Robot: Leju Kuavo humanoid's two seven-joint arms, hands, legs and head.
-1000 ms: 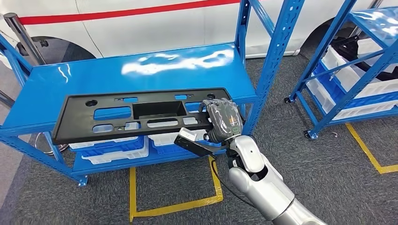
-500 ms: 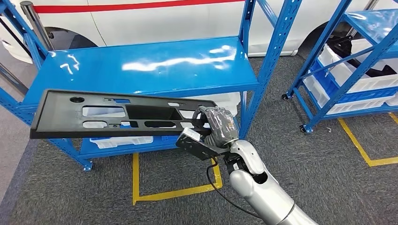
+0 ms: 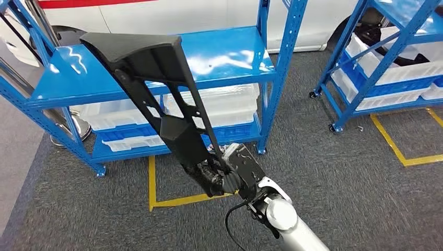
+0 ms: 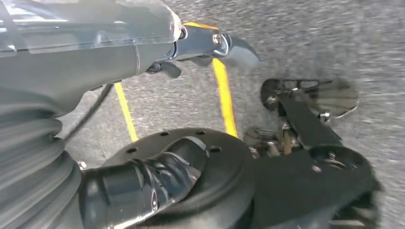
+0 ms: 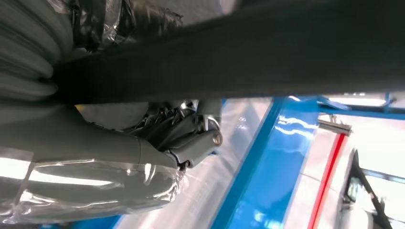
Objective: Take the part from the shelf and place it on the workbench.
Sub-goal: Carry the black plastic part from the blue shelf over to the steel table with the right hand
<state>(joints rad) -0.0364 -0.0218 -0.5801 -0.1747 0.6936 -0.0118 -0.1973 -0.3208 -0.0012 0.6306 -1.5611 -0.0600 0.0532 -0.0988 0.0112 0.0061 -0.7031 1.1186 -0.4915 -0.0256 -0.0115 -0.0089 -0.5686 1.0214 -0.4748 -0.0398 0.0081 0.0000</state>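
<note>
The right hand [image 3: 222, 175] grips the black part's [image 3: 156, 94] lower end, the part tilting up toward the shelf [image 3: 230, 57].

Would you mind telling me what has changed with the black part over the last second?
The right hand has lifted the black part clear of the blue shelf and swung it from lying flat to standing steeply on end, while the view shifted as the robot backed off. The hand keeps its grip on the same end.
</note>
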